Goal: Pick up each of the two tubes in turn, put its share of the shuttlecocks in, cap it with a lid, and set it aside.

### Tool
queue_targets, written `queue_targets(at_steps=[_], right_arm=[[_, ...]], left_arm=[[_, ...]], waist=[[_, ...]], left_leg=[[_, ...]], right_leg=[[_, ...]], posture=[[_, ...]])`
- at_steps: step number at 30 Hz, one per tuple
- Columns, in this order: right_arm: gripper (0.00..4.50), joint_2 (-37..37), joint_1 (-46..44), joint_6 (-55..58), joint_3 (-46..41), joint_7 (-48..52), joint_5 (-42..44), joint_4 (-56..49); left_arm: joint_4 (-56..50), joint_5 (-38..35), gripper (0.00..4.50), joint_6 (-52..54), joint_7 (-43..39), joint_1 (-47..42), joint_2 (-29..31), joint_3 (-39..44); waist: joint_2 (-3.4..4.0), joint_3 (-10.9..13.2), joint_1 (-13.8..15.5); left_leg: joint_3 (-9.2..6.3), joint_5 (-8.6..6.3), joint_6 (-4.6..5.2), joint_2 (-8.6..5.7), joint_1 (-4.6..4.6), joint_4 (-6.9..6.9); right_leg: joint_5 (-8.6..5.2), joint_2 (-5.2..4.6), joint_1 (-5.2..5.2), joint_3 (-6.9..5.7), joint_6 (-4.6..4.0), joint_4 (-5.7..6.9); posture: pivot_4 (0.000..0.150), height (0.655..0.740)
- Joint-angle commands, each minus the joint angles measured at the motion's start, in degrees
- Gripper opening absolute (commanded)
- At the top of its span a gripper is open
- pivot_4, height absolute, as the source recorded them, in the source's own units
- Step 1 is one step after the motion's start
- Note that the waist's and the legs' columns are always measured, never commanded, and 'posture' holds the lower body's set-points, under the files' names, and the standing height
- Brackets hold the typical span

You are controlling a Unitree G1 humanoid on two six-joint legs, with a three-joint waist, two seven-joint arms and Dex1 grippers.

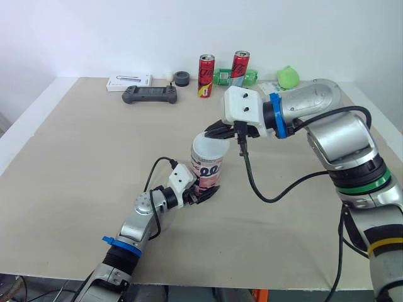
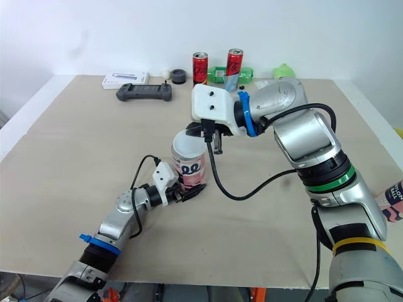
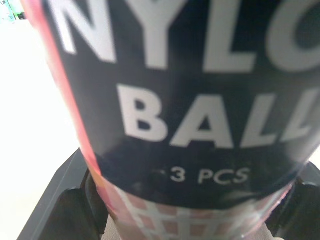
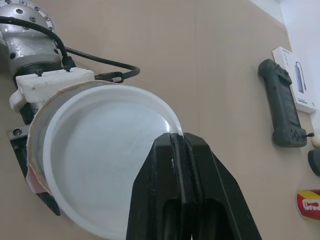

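A beige table (image 1: 75,157) stands against a white wall. Along its far edge lie a black controller (image 1: 149,94), a white box (image 1: 129,82) and two red cans (image 1: 206,75). Near the middle the tube (image 1: 208,168) stands upright, with the left gripper (image 1: 203,194) clamped on its lower end, one finger on each side. A white lid (image 4: 100,150) sits on the tube's mouth. The right gripper (image 4: 176,140) is shut and empty over the lid's rim, its fingers pressed together.
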Motion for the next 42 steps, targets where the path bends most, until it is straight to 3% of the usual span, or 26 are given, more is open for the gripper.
queue_targets(at_steps=[1, 10, 24, 42], right_arm=[[0.07, 0.99, -0.86, 0.44, -0.76, 0.47, -0.05, -3.35], [0.07, 3.34, -0.33, -0.26, -0.08, -0.37, -2.23, -3.26], [0.07, 1.31, 3.14, -3.45, 1.1, 1.53, -6.69, -5.36], [0.07, -0.06, 0.64, -5.87, -0.14, 2.22, -9.88, -4.42]], left_arm=[[1.54, 0.71, 3.25, 1.64, 0.08, 1.41, 0.55, -0.55], [1.75, 1.0, 3.25, 1.55, 0.3, 1.23, 0.46, -0.58], [1.39, 1.48, 3.25, 1.55, 0.8, 1.42, 0.83, -0.24], [1.75, 1.57, 3.25, 1.59, 0.52, 0.82, 1.13, -0.06]], waist=[[0.0, 0.0, -0.04], [0.0, 0.0, -0.08], [0.01, -0.01, -0.08], [0.01, -0.01, -0.07]], left_leg=[[0.0, 0.0, 0.0, 0.0, 0.01, -0.01], [-0.01, 0.0, 0.0, 0.02, 0.04, -0.03], [-0.01, 0.0, 0.0, 0.02, 0.05, -0.04], [-0.01, 0.0, 0.0, 0.02, 0.06, -0.04]], right_leg=[[0.0, 0.0, 0.0, 0.0, 0.0, 0.0], [0.0, 0.03, 0.0, -0.01, 0.01, 0.01], [-0.01, 0.02, 0.02, -0.01, 0.0, 0.0], [-0.08, 0.02, 0.02, -0.01, -0.1, 0.0]], posture=[[0.15, 0.74], [0.15, 0.74], [0.15, 0.74], [0.15, 0.74]])
